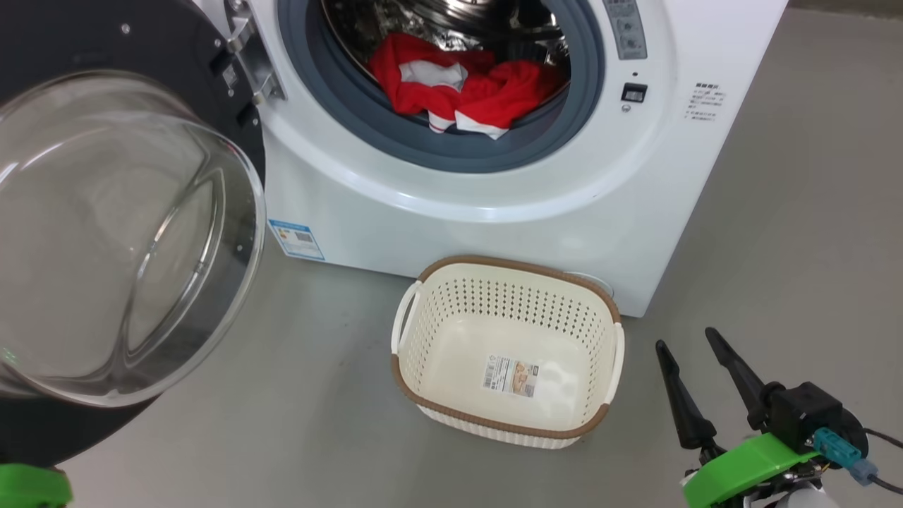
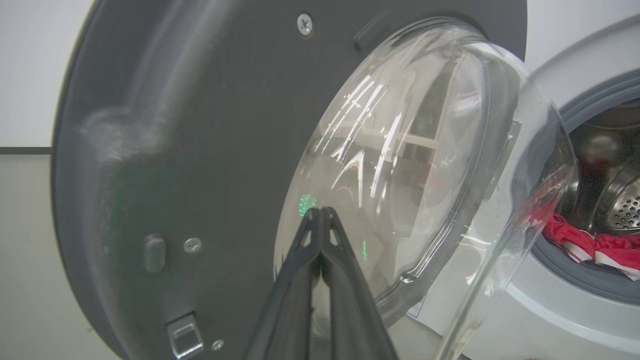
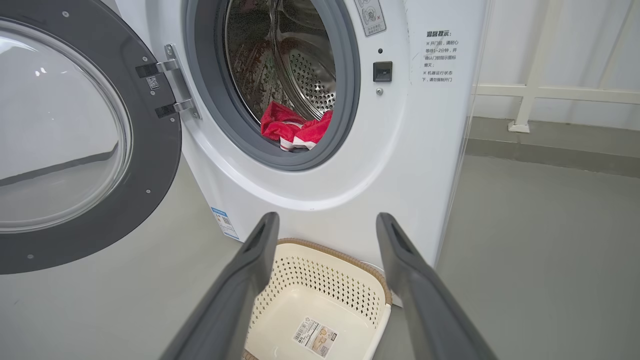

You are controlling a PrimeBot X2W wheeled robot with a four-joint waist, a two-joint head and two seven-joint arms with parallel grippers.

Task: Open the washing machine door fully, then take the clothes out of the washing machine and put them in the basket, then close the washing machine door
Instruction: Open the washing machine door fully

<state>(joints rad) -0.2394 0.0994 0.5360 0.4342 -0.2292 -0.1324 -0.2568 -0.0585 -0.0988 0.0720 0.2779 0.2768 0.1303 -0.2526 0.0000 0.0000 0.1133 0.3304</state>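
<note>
The washing machine door (image 1: 106, 212) stands swung open at the left, its glass bowl (image 2: 410, 165) bulging toward me. Inside the white washing machine (image 1: 494, 204), the red clothes (image 1: 458, 88) with white patches lie at the drum's front lip, touching the grey rubber ring (image 3: 280, 155). The empty cream basket (image 1: 508, 349) sits on the floor in front of the machine. My left gripper (image 2: 320, 212) is shut, its tips close to the door's glass bowl. My right gripper (image 1: 688, 342) is open, low and right of the basket (image 3: 320, 305), holding nothing.
Grey floor (image 1: 776, 247) spreads right of the machine and around the basket. A white railing (image 3: 550, 92) and wall stand behind the machine's right side. The door hinge (image 3: 172, 80) and latch (image 3: 382, 71) flank the drum opening.
</note>
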